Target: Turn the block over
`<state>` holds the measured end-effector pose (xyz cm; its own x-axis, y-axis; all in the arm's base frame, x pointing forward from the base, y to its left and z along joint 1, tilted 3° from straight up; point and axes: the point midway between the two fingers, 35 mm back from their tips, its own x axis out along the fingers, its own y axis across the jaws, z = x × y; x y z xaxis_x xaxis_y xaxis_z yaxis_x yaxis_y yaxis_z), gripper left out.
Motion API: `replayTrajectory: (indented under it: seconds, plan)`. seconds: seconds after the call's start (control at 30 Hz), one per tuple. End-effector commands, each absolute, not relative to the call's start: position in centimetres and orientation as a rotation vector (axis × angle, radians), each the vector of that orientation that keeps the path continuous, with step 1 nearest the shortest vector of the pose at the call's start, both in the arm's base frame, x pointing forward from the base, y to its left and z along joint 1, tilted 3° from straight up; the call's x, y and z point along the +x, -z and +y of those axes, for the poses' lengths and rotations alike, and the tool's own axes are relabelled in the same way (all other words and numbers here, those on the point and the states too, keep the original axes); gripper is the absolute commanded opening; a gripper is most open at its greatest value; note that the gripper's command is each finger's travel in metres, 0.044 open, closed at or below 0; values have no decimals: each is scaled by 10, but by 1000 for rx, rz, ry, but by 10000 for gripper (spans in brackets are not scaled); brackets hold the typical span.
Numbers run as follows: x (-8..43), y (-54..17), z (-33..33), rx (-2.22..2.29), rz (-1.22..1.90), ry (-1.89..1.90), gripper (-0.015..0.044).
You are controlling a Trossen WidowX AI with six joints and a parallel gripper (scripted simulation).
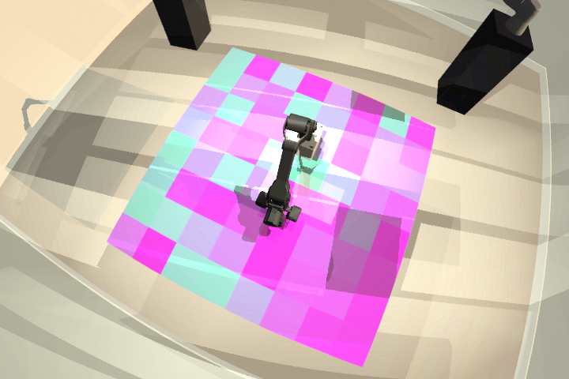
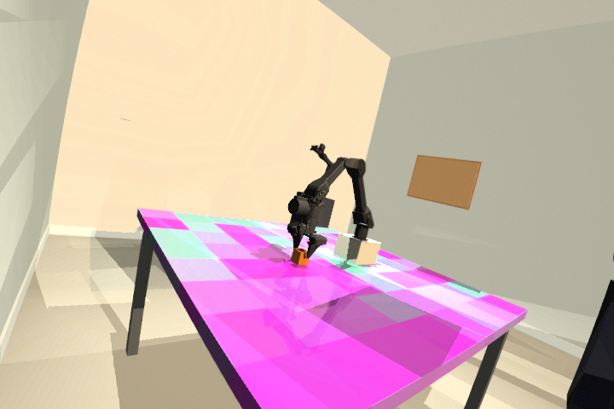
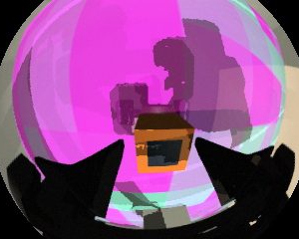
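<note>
The orange block (image 2: 298,258) (image 3: 161,134) rests on the checkered table (image 1: 272,254) (image 2: 250,298). In the wrist view its marked side, a dark square (image 3: 164,152) in an orange border, faces up toward the camera. My gripper (image 2: 304,251) (image 3: 160,142) is open and points down over the block, with one finger on each side. In the wrist view gaps show between the block and both fingertips. The top view shows the gripper from above, and its body hides the block there.
The arm's pale base box (image 1: 310,149) (image 2: 367,253) stands on the table behind the block. Dark pillars (image 1: 484,62) (image 1: 184,24) stand beyond the table's edges. A brown board (image 2: 444,181) hangs on the wall. Shadows lie across the table.
</note>
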<state>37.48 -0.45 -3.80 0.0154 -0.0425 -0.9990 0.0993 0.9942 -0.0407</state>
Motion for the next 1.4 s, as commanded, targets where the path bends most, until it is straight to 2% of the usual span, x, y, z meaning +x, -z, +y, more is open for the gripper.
replayTrajectory:
  seconds: [0.0, 0.1, 0.73, 0.87, 1.37]
  plan:
    - [373, 41, -4, 45, 1557, 105, 309]
    - [373, 41, -4, 45, 1557, 105, 230]
    - [373, 41, -4, 45, 1557, 105, 103]
    - [374, 22, -3, 45, 1557, 105, 0]
    - [374, 13, -3, 42, 1518, 105, 0]
